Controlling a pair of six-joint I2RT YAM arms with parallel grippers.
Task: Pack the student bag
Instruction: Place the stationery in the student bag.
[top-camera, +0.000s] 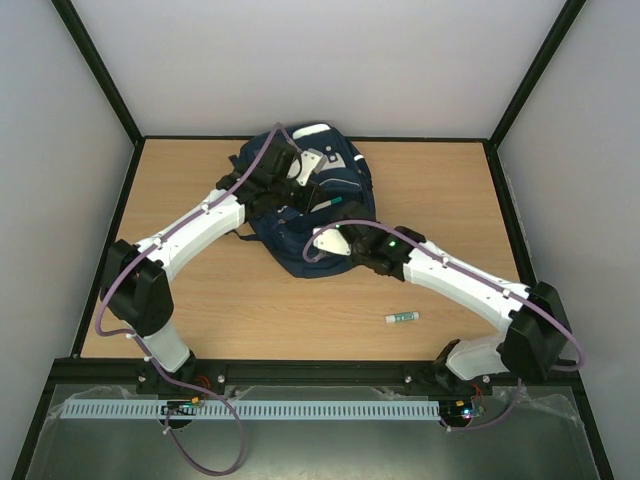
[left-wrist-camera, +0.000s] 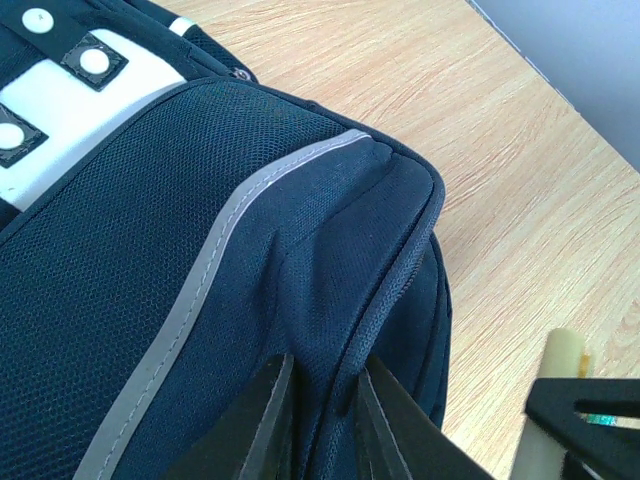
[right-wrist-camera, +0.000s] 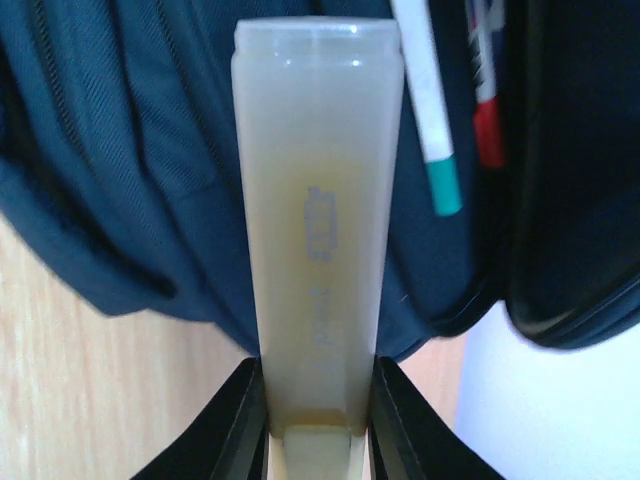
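Two grippers of mine were both at the student bag (top-camera: 352, 180), which lay in the middle of the table (top-camera: 200, 300) towards its far edge, navy with a thin grey-white stripe and white patches. My left gripper (left-wrist-camera: 322, 385) was clamped on a fold of the bag's fabric right by a zipper seam, the dark fingers (left-wrist-camera: 262, 425) pressed in from either side with the cloth bunched between them. My right gripper (right-wrist-camera: 318, 395) was at the bag's side facing the near edge, closed on a pale translucent case (right-wrist-camera: 318, 200); it stood straight out from between my fingers, its far end against the bag's open mouth. Inside that opening a white pen (right-wrist-camera: 428, 100) with a teal band lay beside something red (right-wrist-camera: 487, 130), too blurred to name. Well apart from the bag, near the table's near edge and right of the middle, a small white-and-green stick (top-camera: 401, 318) lay flat on the wood.
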